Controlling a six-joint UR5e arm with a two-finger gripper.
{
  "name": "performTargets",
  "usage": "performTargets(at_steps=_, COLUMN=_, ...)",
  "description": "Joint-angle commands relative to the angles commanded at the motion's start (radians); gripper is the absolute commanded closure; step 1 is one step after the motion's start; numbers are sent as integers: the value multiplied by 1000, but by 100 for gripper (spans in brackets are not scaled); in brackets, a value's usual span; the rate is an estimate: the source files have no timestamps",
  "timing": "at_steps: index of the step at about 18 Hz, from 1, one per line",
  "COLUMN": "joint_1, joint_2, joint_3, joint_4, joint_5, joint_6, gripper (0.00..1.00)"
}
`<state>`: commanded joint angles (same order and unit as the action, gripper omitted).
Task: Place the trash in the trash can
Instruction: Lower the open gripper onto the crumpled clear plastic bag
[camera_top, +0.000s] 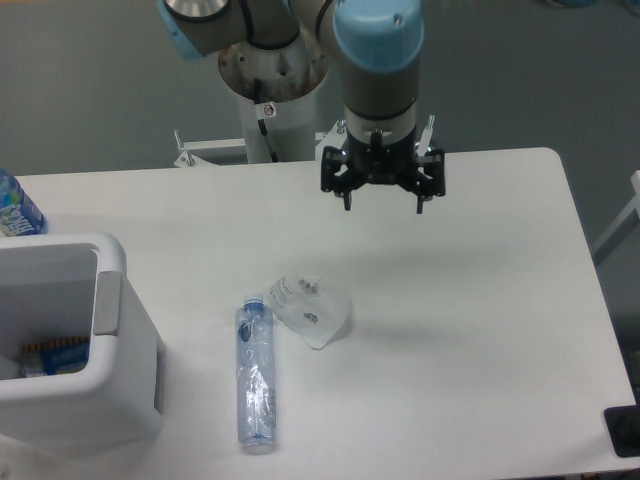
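Observation:
A crumpled clear plastic wrapper (311, 309) lies near the middle of the white table. Just left of it, a crushed clear bottle (255, 372) with a blue cap lies lengthwise, cap pointing away from the front edge. The white trash can (75, 375) stands at the front left, with some items inside. My gripper (383, 202) hangs open above the back of the table, behind and to the right of the wrapper, with nothing between its fingers.
An uncrushed bottle with a blue-and-white label (17, 207) stands at the far left edge behind the trash can. The arm's base column (272, 90) rises behind the table. A dark object (625, 430) sits at the front right corner.

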<state>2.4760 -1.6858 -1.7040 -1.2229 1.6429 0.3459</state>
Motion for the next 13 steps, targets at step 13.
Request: performTargets(at_steps=13, joint_1=-92, joint_2=-196, joint_3=-43, joint_4=100, joint_5=-101, joint_6=-402, gripper=0)
